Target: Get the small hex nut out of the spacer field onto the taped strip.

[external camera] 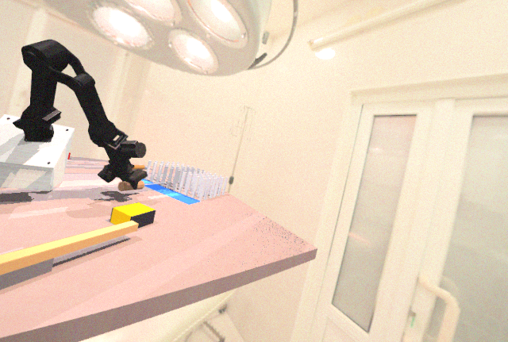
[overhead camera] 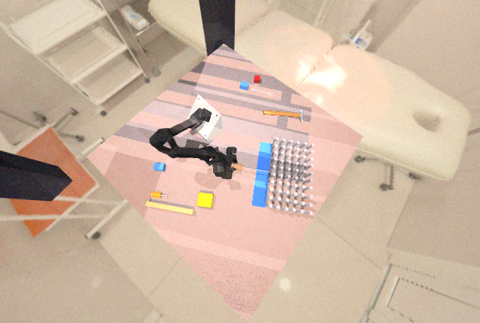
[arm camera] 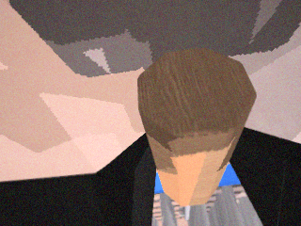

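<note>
My gripper [overhead camera: 232,165] [external camera: 136,182] [arm camera: 186,136] is shut on the wooden handle [overhead camera: 238,166] [external camera: 124,186] [arm camera: 197,94] of a thin-rod tool, low over the table. The thin metal rod [overhead camera: 250,168] points from the handle across the blue taped strip [overhead camera: 259,194] [external camera: 180,196] [arm camera: 229,176] to the near edge of the spacer field. Whether its tip is among the spacers cannot be told. The standing metal spacers [overhead camera: 290,176] [external camera: 186,180] form a dense block behind the strip and look upright. The hex nut cannot be made out in any view.
A hammer [overhead camera: 282,113] lies beyond the field's upper left corner. A yellow block [overhead camera: 205,199] [external camera: 133,210], a pale yellow bar [overhead camera: 169,207] [external camera: 69,247] and an orange-handled tool [overhead camera: 156,194] lie on the near side. Blue blocks [overhead camera: 159,166] [overhead camera: 244,85] and a red cube [overhead camera: 256,79] lie farther off.
</note>
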`<state>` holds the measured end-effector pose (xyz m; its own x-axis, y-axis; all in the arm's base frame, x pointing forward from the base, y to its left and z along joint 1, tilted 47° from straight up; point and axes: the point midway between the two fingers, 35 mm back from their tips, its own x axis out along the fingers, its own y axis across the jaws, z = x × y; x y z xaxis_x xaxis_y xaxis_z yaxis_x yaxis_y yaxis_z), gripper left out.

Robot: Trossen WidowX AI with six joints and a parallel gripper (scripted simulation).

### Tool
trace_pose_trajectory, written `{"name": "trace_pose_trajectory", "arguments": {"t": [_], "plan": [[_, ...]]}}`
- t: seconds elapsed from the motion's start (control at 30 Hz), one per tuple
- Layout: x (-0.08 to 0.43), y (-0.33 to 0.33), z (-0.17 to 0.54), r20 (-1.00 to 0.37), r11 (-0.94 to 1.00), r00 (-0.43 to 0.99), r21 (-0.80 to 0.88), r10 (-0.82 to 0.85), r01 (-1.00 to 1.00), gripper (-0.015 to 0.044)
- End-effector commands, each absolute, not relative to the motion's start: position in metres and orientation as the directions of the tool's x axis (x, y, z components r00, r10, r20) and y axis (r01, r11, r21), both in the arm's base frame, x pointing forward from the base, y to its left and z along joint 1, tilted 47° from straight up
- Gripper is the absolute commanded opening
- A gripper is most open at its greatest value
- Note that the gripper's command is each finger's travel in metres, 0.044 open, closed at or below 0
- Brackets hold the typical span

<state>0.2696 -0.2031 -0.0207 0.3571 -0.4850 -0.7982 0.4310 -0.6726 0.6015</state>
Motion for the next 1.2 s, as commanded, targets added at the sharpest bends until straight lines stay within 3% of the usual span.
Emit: {"name": "trace_pose_trajectory", "arguments": {"t": [0.0,1.17], "plan": [[0.275,-0.203,-0.02,-0.794,-0.671,0.365,0.607,-0.486,0.426,0.0],[0.296,-0.199,-0.029,-0.793,-0.671,0.367,0.608,-0.486,0.424,0.0]]}}
